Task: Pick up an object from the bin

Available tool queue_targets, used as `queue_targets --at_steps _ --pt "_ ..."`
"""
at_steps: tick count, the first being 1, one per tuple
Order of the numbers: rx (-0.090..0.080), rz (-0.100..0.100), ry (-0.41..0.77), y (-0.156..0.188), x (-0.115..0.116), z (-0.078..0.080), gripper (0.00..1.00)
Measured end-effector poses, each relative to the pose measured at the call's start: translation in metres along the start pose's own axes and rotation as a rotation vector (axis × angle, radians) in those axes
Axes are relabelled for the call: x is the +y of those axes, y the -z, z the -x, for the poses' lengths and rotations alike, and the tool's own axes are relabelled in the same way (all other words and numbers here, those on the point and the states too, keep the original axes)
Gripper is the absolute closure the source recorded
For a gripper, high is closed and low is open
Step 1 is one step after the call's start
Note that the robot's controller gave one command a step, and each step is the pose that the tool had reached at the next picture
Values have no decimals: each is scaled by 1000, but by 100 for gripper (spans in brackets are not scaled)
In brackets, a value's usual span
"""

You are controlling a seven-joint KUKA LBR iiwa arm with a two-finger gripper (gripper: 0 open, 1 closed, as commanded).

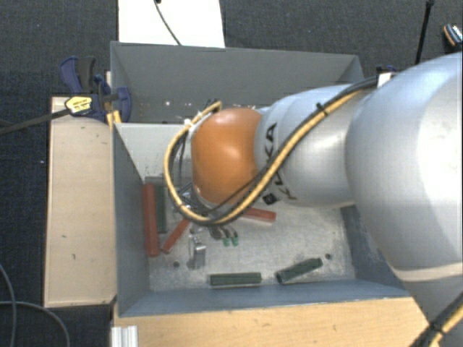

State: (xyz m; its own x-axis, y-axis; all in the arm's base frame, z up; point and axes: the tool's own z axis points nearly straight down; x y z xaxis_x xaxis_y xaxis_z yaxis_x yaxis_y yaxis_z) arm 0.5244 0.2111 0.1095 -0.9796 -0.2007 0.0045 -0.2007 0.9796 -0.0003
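The arm comes in from the right. Its orange cover hangs over the left-middle of the bin, with a yellow-and-black cable looped round it. Below the cover's near edge a small grey metal part points down at the bin floor; this looks to be the claw. Cover and cable hide most of it, so I cannot tell whether it is open or closed, and no thing shows in its grip.

Nearest to it is an orange stick, lying aslant just to the claw's left, its far end running toward the cable. Whether the two touch cannot be told. Just to the claw's right sit some small green bits, partly tucked under the cover.

Farther left, along the left wall, a red bar lies near-to-far with a dark strip close beside it. A red stick pokes out to the right from under the cover, below the arm. Along the near wall lie two more pieces, well apart from the claw: a green bar lying level, and to its right a tilted bar, also dark green.
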Motion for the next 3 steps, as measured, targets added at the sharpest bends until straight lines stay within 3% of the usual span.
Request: queue_targets --at_steps 1,2,3 --pt "-9 0 278 -40 -13 68 0" --pt "-7 1 272 -39 -12 67 100" --pt "-18 0 433 107 13 66 100"
